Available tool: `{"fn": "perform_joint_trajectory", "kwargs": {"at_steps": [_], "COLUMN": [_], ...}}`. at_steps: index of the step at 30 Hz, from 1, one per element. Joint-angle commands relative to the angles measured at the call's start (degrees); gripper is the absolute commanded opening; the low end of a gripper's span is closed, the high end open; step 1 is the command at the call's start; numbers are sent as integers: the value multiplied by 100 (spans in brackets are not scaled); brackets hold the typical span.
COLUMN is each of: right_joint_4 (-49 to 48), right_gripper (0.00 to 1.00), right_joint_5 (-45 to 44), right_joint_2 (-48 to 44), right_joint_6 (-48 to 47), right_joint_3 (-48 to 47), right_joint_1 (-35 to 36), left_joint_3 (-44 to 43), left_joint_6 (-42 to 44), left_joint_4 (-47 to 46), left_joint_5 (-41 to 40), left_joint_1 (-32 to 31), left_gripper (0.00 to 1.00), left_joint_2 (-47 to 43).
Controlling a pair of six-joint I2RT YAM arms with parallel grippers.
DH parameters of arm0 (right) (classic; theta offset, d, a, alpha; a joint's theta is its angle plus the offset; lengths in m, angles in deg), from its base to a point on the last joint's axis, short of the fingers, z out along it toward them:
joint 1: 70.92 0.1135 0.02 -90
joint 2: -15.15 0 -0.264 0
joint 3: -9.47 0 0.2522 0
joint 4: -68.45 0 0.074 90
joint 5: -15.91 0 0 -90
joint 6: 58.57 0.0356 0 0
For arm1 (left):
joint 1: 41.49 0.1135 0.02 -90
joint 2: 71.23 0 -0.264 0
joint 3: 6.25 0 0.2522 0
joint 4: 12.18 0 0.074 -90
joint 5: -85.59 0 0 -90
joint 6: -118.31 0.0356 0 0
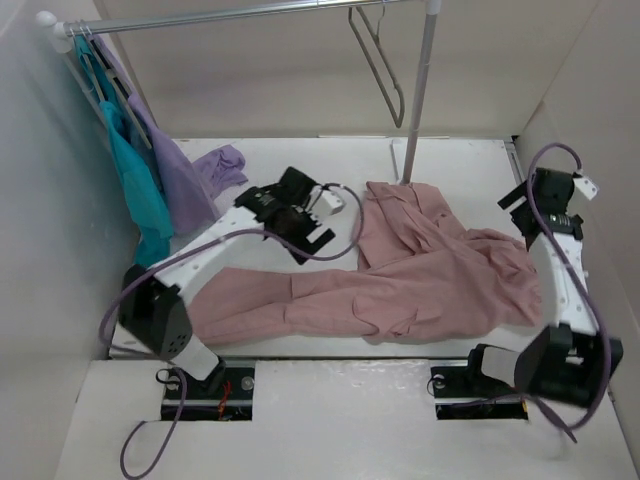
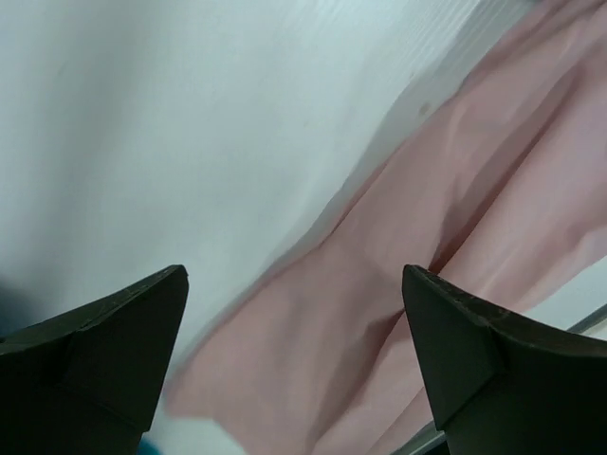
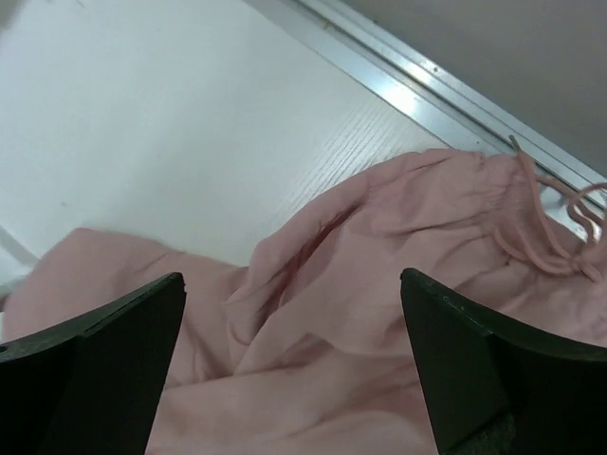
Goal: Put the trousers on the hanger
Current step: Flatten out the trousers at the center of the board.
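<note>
Across the white table (image 1: 470, 165) the trousers (image 1: 420, 280) lie sprawled and creased, drawstring waist toward the right, one leg trailing left. Far back, the hanger (image 1: 380, 60) dangles from the rail (image 1: 250, 14), well apart from them. The left gripper (image 2: 294, 275) and right gripper (image 3: 292, 275) both hover over pink fabric, jaws wide apart, holding nothing. Likely trouble: pinching a single loose fold would lift a bunched heap, and the freely hanging hanger could twist away or slip off the rail.

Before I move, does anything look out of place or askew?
Yes. The trousers lie crumpled on the table, one leg bunched at the right, and the hanger hangs empty on the rail. The lilac garment trails onto the table at back left.
</note>
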Motion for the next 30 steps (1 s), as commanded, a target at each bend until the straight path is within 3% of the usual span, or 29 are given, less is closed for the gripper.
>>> {"fn": "perform_joint_trajectory", "kwargs": {"at_steps": [1, 4, 10, 13, 16, 18, 19, 20, 21, 22, 23, 24, 25, 29, 30], "right_joint_4": [-59, 151, 231, 231, 178, 126, 125, 125, 125, 64, 64, 64, 64, 64, 3], "right_gripper": [100, 100, 100, 100, 100, 98, 96, 89, 69, 56, 42, 26, 0, 0, 0], "right_joint_5": [573, 574, 776, 715, 715, 793, 794, 794, 881, 882, 943, 1004, 1005, 1005, 839], "right_joint_2": [1307, 2223, 3201, 3667, 3958, 4072, 4133, 4134, 4082, 4081, 4029, 4029, 3959, 3476, 3318], "right_joint_6": [-579, -739, -739, -739, -739, -801, -853, -853, -932, -932, -932, -993, -994, -1047, -1047], "right_joint_3": [-657, -1176, -1406, -1406, -1406, -1406, -1406, -1406, -1406, -1406, -1406, -1406, -1406, -1406, -1406], "right_joint_1": [-123, -175, -456, -457, -457, -457, -457, -509, -510, -510, -510, -570, -571, -676, -677], "left_joint_3": [-773, -1792, -3925, -4474, -4475, -4274, -4212, -4133, -4133, -4072, -4071, -3993, -3940, -3939, -3878], "left_joint_6": [-778, -999, -1386, -1386, -1386, -1386, -1386, -1334, -1334, -1334, -1334, -1273, -1272, -1211, -1054], "left_joint_4": [-273, -441, -460, -266, -266, -319, -371, -371, -371, -319, -319, -319, -319, -319, -380], "left_joint_5": [454, 727, 1342, 1790, 2237, 2370, 2510, 2590, 2669, 2670, 2670, 2670, 2583, 1899, 1253], "left_joint_1": [-213, -266, -266, -266, -266, -266, -318, -319, -319, -319, -319, -319, -319, 163, 426], "left_gripper": [94, 95, 96, 96, 96, 87, 76, 48, 33, 12, 0, 0, 0, 0, 0], "left_joint_2": [845, 1962, 3992, 4670, 4856, 4917, 4970, 4970, 4970, 5040, 5041, 5041, 4971, 4061, 3813]}}
